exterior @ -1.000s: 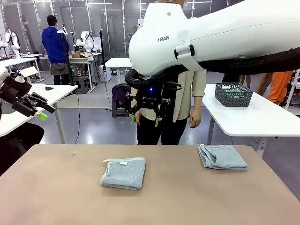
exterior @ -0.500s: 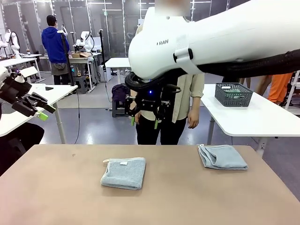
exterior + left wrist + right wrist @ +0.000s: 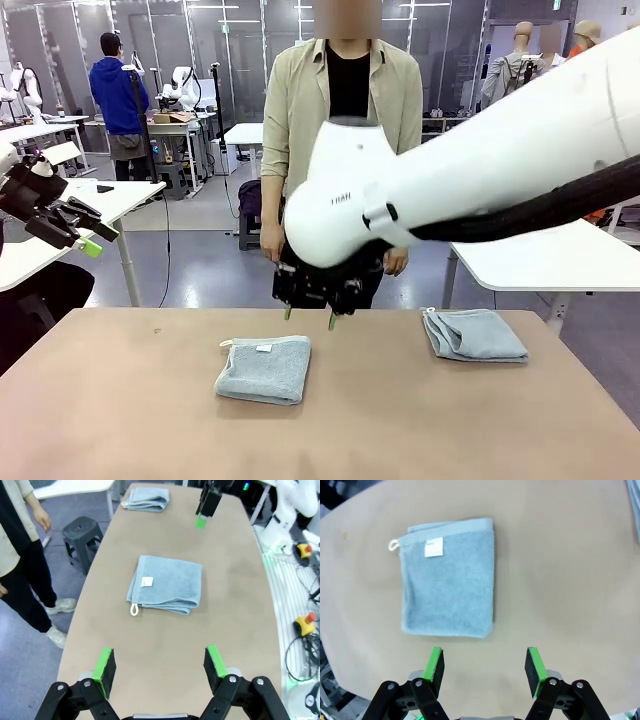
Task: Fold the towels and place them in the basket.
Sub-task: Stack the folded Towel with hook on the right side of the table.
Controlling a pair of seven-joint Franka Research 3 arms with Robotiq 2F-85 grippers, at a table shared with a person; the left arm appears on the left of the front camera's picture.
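Two pale blue-grey towels lie folded on the brown table. One towel (image 3: pixel 264 367) (image 3: pixel 167 584) (image 3: pixel 449 575) sits at the middle, its loop at a corner. The other towel (image 3: pixel 474 334) (image 3: pixel 147 499) lies at the right, near the far edge. My right gripper (image 3: pixel 310 317) (image 3: pixel 485 667) (image 3: pixel 207 505) hangs open and empty well above the table, behind the middle towel. My left gripper (image 3: pixel 95 235) (image 3: pixel 160 665) is raised off the table's left side, open and empty. The basket is hidden behind my right arm.
A person (image 3: pixel 345 110) stands at the table's far edge, hands down, just behind my right gripper. A white side table (image 3: pixel 530 265) stands at the back right. A dark stool (image 3: pixel 82 532) is on the floor beside the table.
My right arm has dropped, bringing its open gripper lower, still well above the table behind the middle towel. The left arm and both towels have not moved.
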